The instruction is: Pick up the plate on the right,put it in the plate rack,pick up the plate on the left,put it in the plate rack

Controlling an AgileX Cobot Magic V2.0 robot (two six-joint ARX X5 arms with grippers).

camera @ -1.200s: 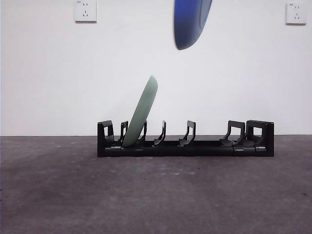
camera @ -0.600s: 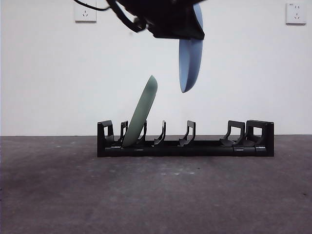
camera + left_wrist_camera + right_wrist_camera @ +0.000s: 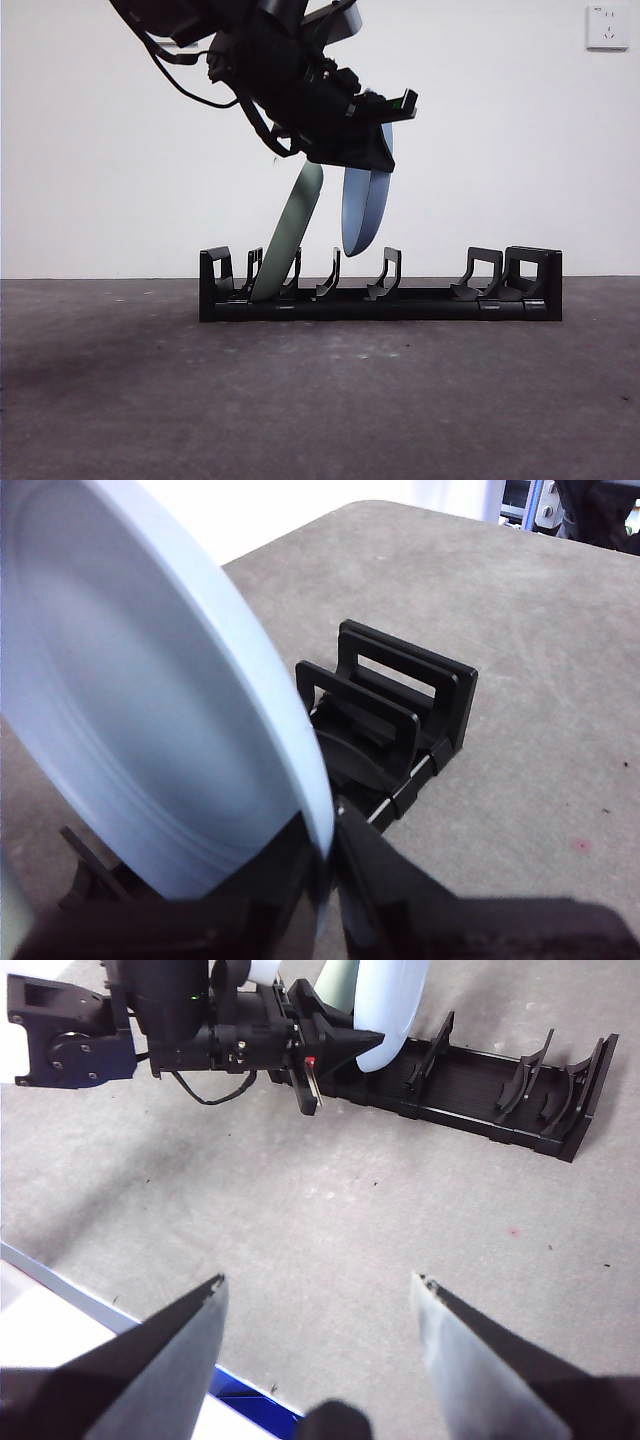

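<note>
A pale blue plate (image 3: 362,215) hangs on edge just above the plate rack (image 3: 420,300), its lower rim near the middle prongs. My left gripper (image 3: 375,150) is shut on the plate's upper rim. In the left wrist view the blue plate (image 3: 150,700) fills the left half of the frame, pinched at my left gripper (image 3: 325,870), with the rack's end (image 3: 400,700) below it. A pale green plate (image 3: 292,235) leans in a slot near the rack's left end. My right gripper (image 3: 318,1285) stands open over bare table, well back from the rack (image 3: 480,1085) and the blue plate (image 3: 388,1010).
The left arm (image 3: 200,1030) reaches in from the side above the rack. A wall socket (image 3: 607,27) sits at the top right of the white wall. A white and blue edge (image 3: 60,1300) lies by the right gripper.
The left arm has come down into the front view with the blue plate, bringing it from the top of the frame to just above the rack. The green plate has not moved.
</note>
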